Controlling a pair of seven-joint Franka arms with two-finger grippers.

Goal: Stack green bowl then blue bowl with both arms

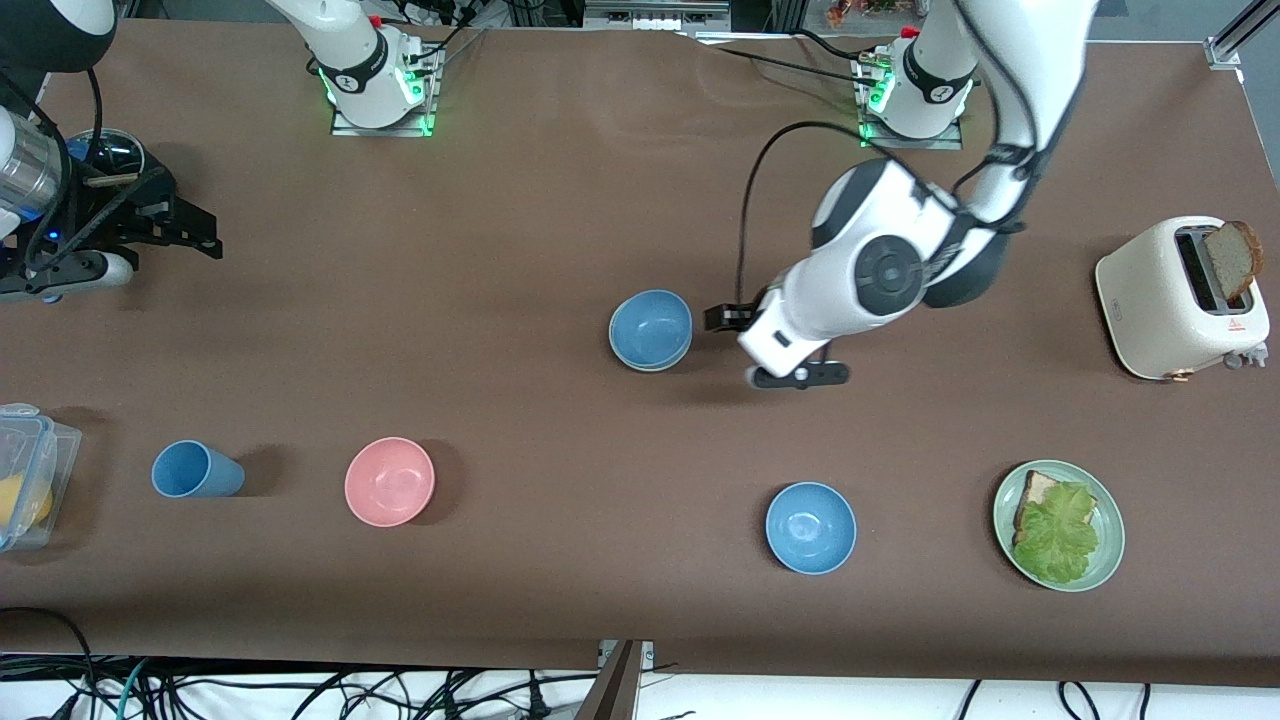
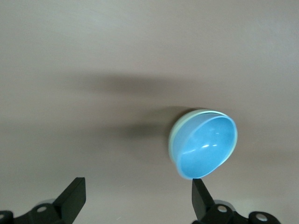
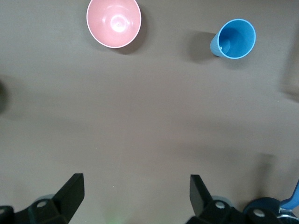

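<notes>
A blue bowl [image 1: 650, 329] sits nested in the pale green bowl [image 2: 173, 140] at mid table. Only the green bowl's rim shows around the blue bowl [image 2: 208, 147] in the left wrist view. My left gripper [image 1: 733, 320] is open and empty, well above the table just beside this stack, toward the left arm's end; in the left wrist view [image 2: 138, 200] one finger [image 2: 200, 196] is close to the bowl's edge without touching. A second blue bowl [image 1: 810, 527] stands alone nearer the camera. My right gripper [image 1: 195, 230] [image 3: 137, 196] is open and empty at the right arm's end of the table.
A pink bowl [image 1: 389, 481] [image 3: 114, 22] and a blue cup [image 1: 195, 470] [image 3: 233, 38] stand toward the right arm's end. A clear container [image 1: 25, 475] sits at that table edge. A green plate [image 1: 1110, 545] with bread and lettuce and a toaster [image 1: 1165, 300] stand toward the left arm's end.
</notes>
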